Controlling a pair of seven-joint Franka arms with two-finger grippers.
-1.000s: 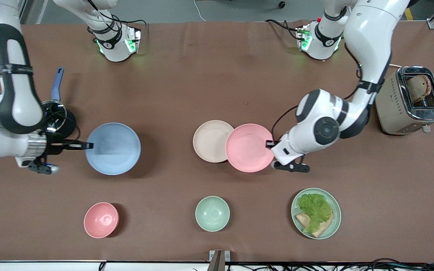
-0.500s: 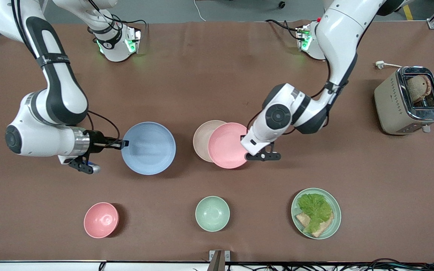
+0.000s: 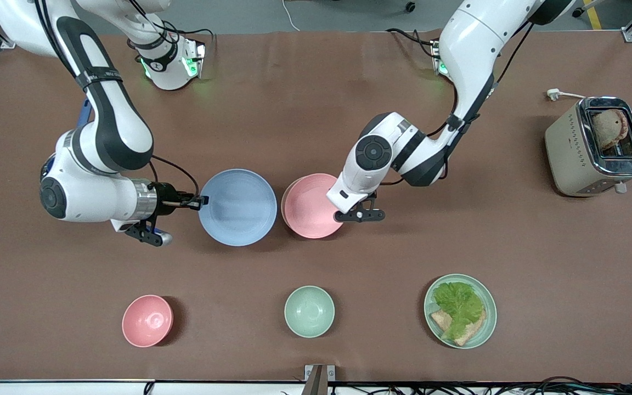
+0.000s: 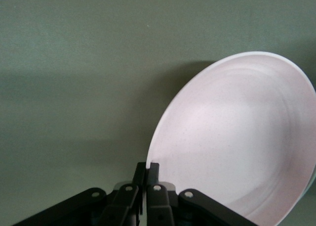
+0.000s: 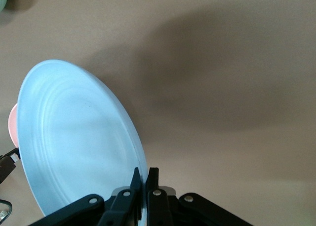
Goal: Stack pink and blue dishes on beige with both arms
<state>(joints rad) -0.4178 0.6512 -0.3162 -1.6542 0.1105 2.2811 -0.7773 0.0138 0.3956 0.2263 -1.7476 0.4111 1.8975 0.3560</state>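
The pink plate hangs over the beige plate, which shows only as a thin cream sliver at its edge. My left gripper is shut on the pink plate's rim at the side toward the left arm's end; the left wrist view shows the pink plate pinched in the left gripper. Beside it, toward the right arm's end, the blue plate is held over the table by my right gripper, shut on its rim. In the right wrist view the blue plate sits in the right gripper.
A deep pink bowl, a mint-green bowl and a green plate with lettuce lie in a row nearer the front camera. A toaster stands toward the left arm's end. A blue-handled pan is mostly hidden by the right arm.
Both arms carried their plates toward the table's middle. The pink plate now covers nearly all of the beige plate. The blue plate has closed in beside them.
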